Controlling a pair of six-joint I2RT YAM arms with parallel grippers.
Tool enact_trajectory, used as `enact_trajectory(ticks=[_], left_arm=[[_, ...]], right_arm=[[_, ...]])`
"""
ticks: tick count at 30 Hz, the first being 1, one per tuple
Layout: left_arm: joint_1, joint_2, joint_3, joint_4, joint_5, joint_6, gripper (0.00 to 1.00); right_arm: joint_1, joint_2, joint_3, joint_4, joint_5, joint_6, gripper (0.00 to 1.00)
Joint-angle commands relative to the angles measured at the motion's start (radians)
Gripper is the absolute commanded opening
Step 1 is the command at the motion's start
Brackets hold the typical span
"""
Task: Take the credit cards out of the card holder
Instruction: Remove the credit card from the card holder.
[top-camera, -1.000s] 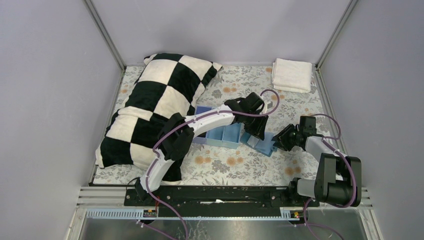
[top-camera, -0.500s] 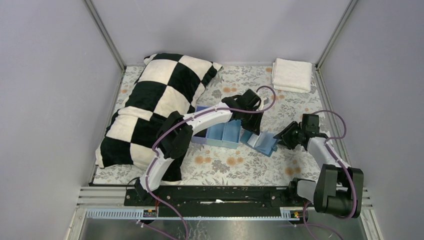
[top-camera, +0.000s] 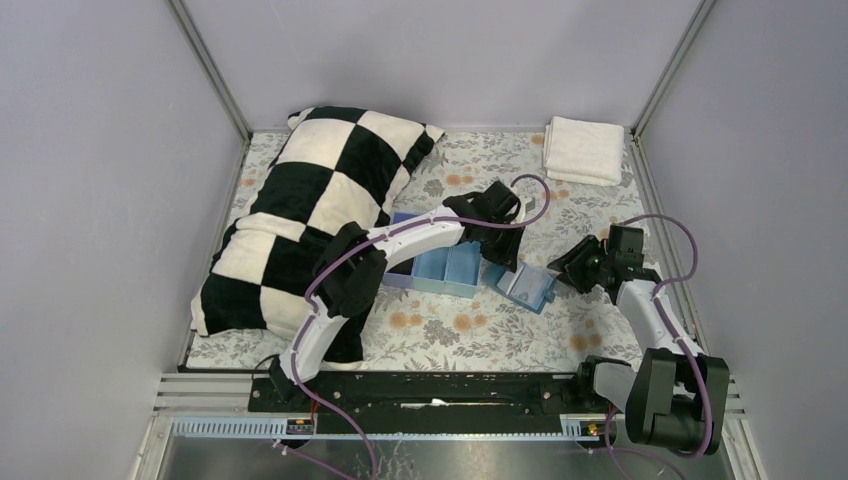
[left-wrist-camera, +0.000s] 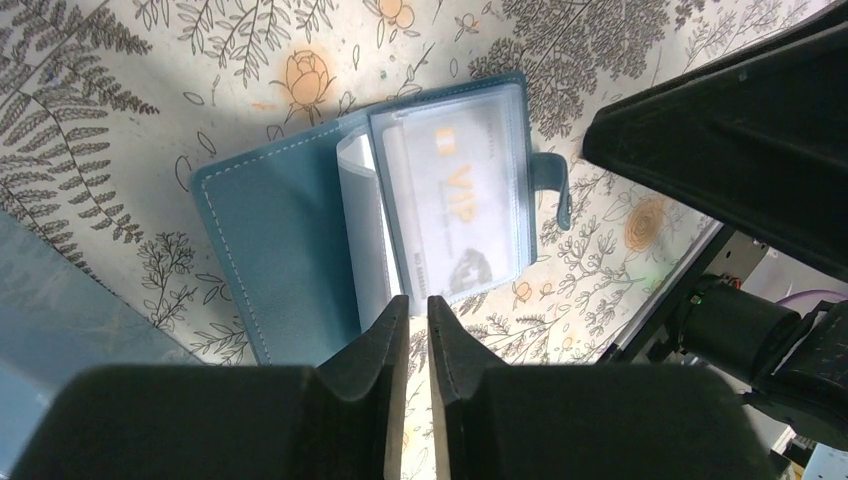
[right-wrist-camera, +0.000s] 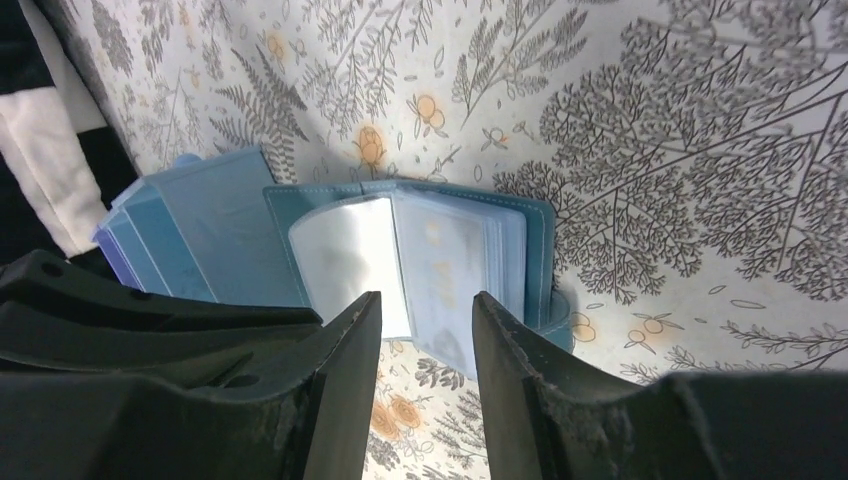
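Note:
The blue card holder (top-camera: 527, 286) lies open on the floral cloth. In the left wrist view its cover (left-wrist-camera: 280, 250) is spread and clear sleeves show a pale credit card marked VIP (left-wrist-camera: 455, 195). My left gripper (top-camera: 497, 264) hangs over the holder's left edge. Its jaws (left-wrist-camera: 417, 305) stand almost together with nothing between them. My right gripper (top-camera: 562, 274) is open and empty just right of the holder. In the right wrist view its jaws (right-wrist-camera: 425, 305) frame the near edge of the sleeves (right-wrist-camera: 440, 260). No card lies loose outside the holder.
A blue and lavender three-compartment tray (top-camera: 440, 268) stands just left of the holder, under the left arm. A black-and-white checked pillow (top-camera: 310, 200) fills the left side. A folded white towel (top-camera: 583, 148) lies at the back right. Grey walls close in the cloth.
My right gripper has risen a little, still close by the holder. The holder, tilted up before, now lies flatter and open. My left gripper has shifted slightly back and left.

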Motion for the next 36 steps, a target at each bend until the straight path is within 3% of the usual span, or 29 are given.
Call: enact_trajectory(ticks=[1,21,31,36], left_arm=[[-0.002,-0.04,-0.011,0.041,0.013,0.007,0.16],[-0.001,0.06,0.001,0.042,-0.02,0.032,0.19],[0.001,0.07,-0.004,0.03,-0.031,0.035,0.21],[0.0,0.077,-0.004,0.03,-0.017,0.035,0.21]], right_arm=[[0.005,-0.02,-0.042,0.049,-0.081,0.026,0.46],[0.041,0.035,-0.014,0.091,-0.131,0.048,0.48],[0.12,0.131,-0.003,0.119,-0.121,0.039,0.49],[0.12,0.231,0.053,0.035,-0.063,-0.04,0.52]])
